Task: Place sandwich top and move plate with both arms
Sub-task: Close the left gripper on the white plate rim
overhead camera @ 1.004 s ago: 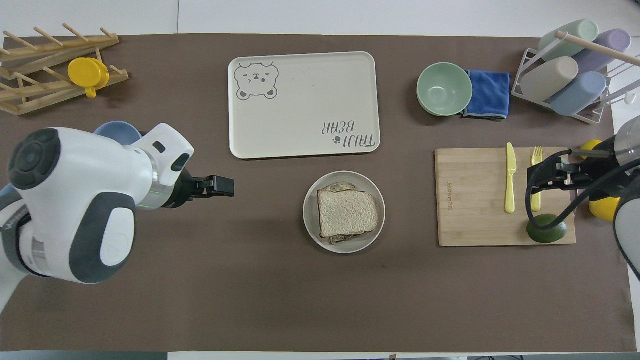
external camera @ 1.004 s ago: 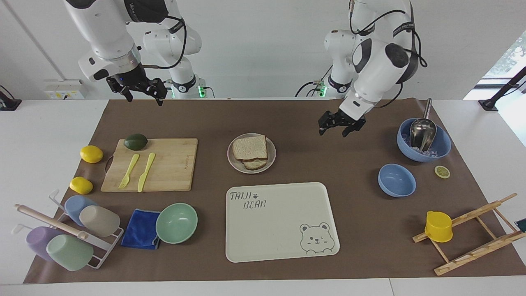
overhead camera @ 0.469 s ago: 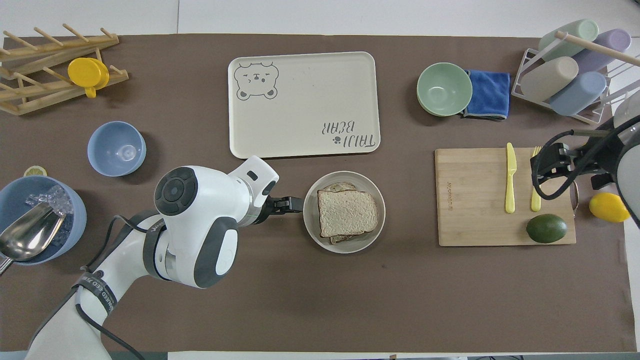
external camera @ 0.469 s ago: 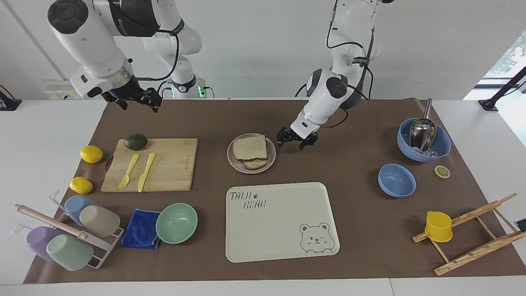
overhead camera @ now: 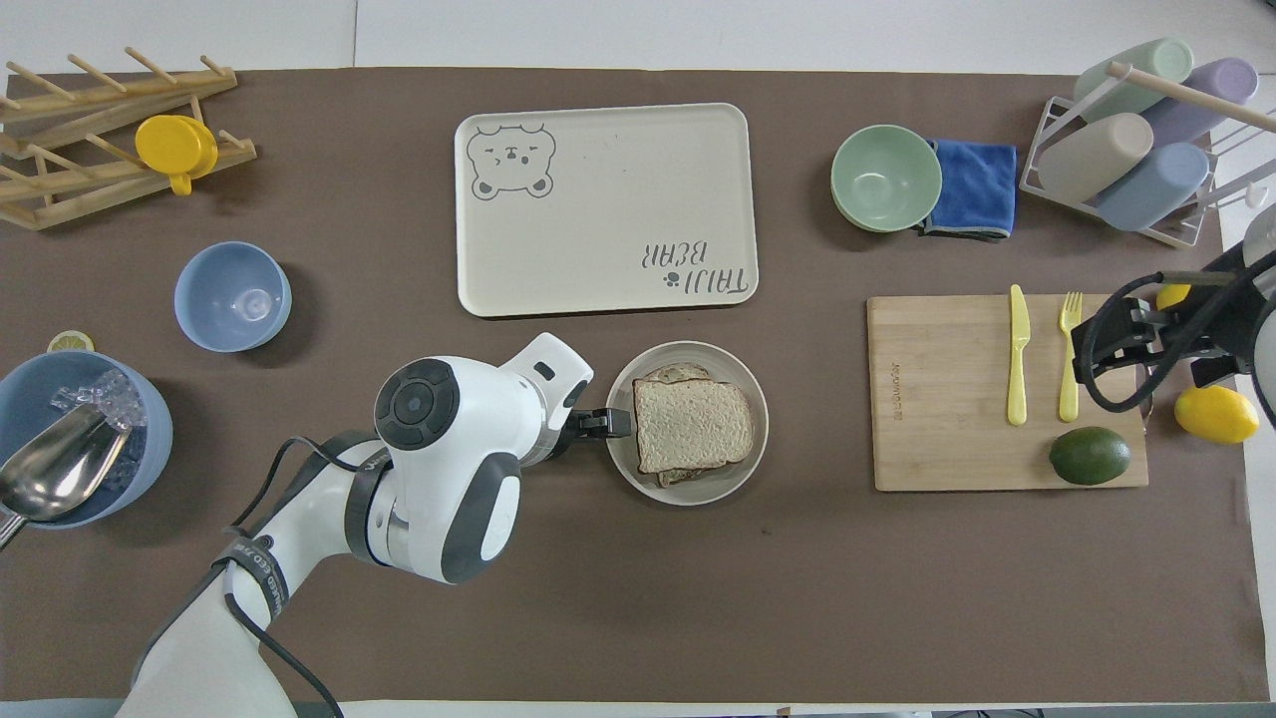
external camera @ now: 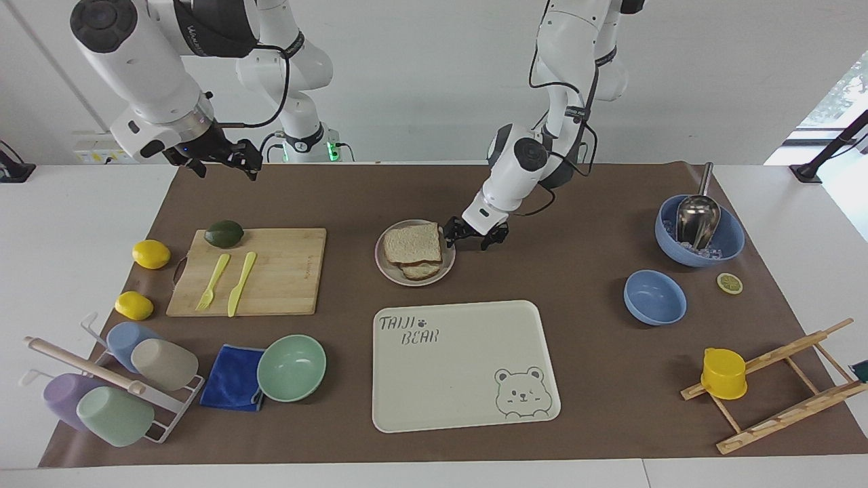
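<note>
While the top slice (external camera: 412, 244) lies on the lower bread on the plate (external camera: 447, 268), which sits between the board (external camera: 285, 271) and the blue bowls and just nearer the robots than the bear tray (external camera: 461, 379), the left gripper (external camera: 472, 237) is low at the plate's rim on the left arm's side. Its jaws are spread, one fingertip (external camera: 449, 240) at or over the rim, though I cannot tell if it touches, and nothing is held. The right gripper (external camera: 218, 163) hangs spread and empty, high over the table edge at the right arm's end, near the avocado (external camera: 224, 234), well apart from the plate.
</note>
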